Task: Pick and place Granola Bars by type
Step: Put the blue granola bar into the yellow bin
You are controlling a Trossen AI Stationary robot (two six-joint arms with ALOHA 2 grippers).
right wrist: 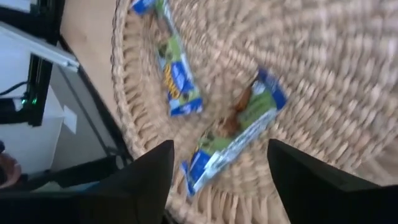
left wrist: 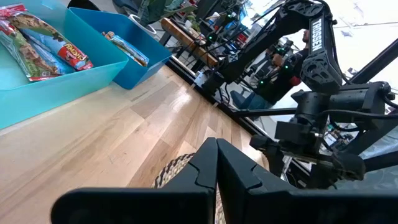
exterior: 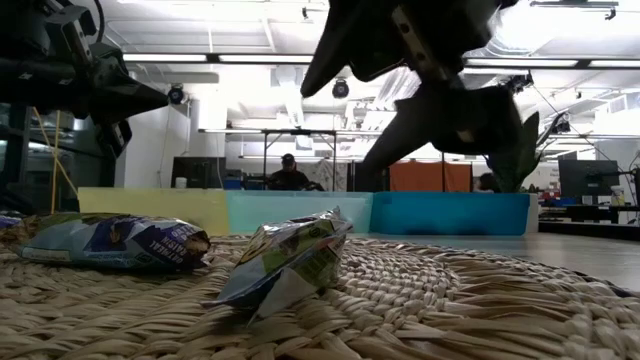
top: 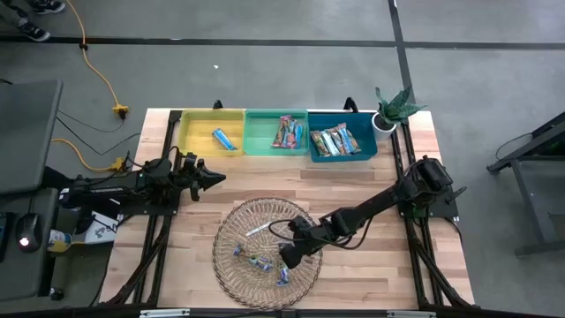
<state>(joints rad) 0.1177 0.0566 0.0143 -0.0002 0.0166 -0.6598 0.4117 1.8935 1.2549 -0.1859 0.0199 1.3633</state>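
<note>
A round woven basket (top: 231, 276) holds several blue-and-green wrapped granola bars (top: 260, 261). In the low view two of them (exterior: 110, 243) (exterior: 285, 262) lie on the weave. My right gripper (top: 287, 256) hangs open over the basket's near right part. In its wrist view the fingers (right wrist: 221, 149) stand on either side of one bar (right wrist: 239, 124), with another bar (right wrist: 174, 71) beside it. My left gripper (top: 214, 179) is shut and empty, held above the table to the left of the basket, near the yellow bin (top: 196, 132).
Three bins stand in a row at the far edge. The yellow one holds a light blue bar (top: 223, 139), the green bin (top: 261, 141) pink-red bars (top: 285, 131), and the blue bin (top: 364, 148) tan-orange bars (top: 335, 141). A potted plant (top: 395, 108) stands at the far right corner.
</note>
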